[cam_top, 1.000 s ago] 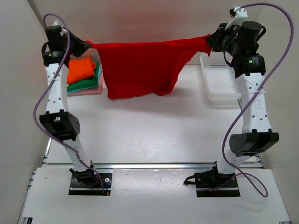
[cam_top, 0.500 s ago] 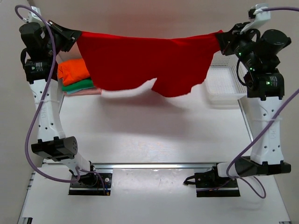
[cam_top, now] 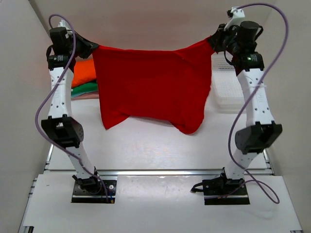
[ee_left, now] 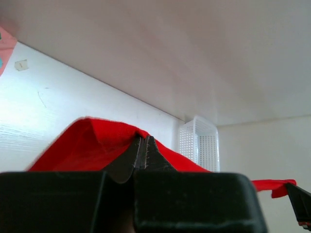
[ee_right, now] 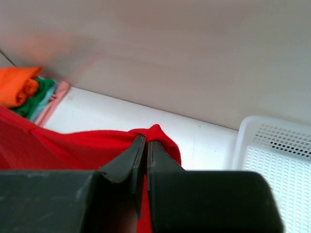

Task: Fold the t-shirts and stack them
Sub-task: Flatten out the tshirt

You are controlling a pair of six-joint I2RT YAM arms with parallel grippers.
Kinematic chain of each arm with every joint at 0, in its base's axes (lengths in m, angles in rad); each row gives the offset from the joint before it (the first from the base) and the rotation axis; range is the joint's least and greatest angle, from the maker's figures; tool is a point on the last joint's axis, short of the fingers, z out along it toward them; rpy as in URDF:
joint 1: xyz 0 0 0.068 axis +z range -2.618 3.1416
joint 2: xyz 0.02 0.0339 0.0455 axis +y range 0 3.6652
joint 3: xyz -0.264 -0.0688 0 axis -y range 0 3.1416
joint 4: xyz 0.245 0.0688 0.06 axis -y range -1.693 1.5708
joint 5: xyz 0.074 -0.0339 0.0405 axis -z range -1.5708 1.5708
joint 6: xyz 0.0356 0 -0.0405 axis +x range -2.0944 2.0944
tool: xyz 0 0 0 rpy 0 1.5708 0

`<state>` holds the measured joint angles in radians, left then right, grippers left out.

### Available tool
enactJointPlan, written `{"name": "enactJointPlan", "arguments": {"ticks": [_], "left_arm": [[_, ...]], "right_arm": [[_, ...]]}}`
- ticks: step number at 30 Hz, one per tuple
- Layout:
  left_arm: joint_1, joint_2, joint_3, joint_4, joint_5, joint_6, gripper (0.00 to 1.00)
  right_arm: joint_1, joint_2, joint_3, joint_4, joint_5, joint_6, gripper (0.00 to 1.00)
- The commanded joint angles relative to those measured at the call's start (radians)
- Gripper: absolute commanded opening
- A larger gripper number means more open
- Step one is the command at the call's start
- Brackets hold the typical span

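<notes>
Top external: red t-shirt (cam_top: 150,87) hangs spread above the far half of the table, left gripper (cam_top: 93,47) pinching one upper corner and right gripper (cam_top: 213,42) pinching the other. Both wrist views show fingers pressed together on red cloth. At the far left corner, orange t-shirt (cam_top: 80,73) tops green t-shirt (cam_top: 82,89) and pale pink t-shirt (cam_top: 87,95); white mesh basket (cam_top: 228,92) sits along the right edge.

No readable txt, labels, brands or nos. in any view from my end. Only candidate I see: small square sticker (ee_left: 20,64) on the bench (ee_left: 73,111) in left wrist cam, too small and blurred to read.
</notes>
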<state>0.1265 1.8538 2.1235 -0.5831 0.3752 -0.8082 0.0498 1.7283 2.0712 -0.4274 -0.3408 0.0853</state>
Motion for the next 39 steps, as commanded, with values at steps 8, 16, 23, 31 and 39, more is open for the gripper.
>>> {"name": "enactJointPlan", "arguments": {"ticks": [8, 16, 23, 31, 39], "left_arm": [[0.068, -0.042, 0.215, 0.077, 0.014, -0.009, 0.0], [0.048, -0.171, 0.023, -0.029, -0.012, 0.084, 0.0], [-0.007, -0.394, -0.33, -0.162, -0.154, 0.15, 0.0], [-0.093, -0.527, -0.441, -0.193, -0.245, 0.113, 0.0], [-0.071, -0.455, -0.313, -0.195, -0.245, 0.127, 0.0]], "right_arm": [[-0.048, 0.011, 0.311, 0.168, -0.015, -0.038, 0.0], [-0.084, -0.162, 0.036, 0.102, -0.01, -0.061, 0.0], [-0.015, -0.447, -0.448, 0.027, 0.078, -0.073, 0.0], [-0.019, -0.664, -0.455, -0.074, 0.083, -0.055, 0.0], [-0.021, -0.518, -0.378, 0.058, 0.014, 0.016, 0.0]]}}
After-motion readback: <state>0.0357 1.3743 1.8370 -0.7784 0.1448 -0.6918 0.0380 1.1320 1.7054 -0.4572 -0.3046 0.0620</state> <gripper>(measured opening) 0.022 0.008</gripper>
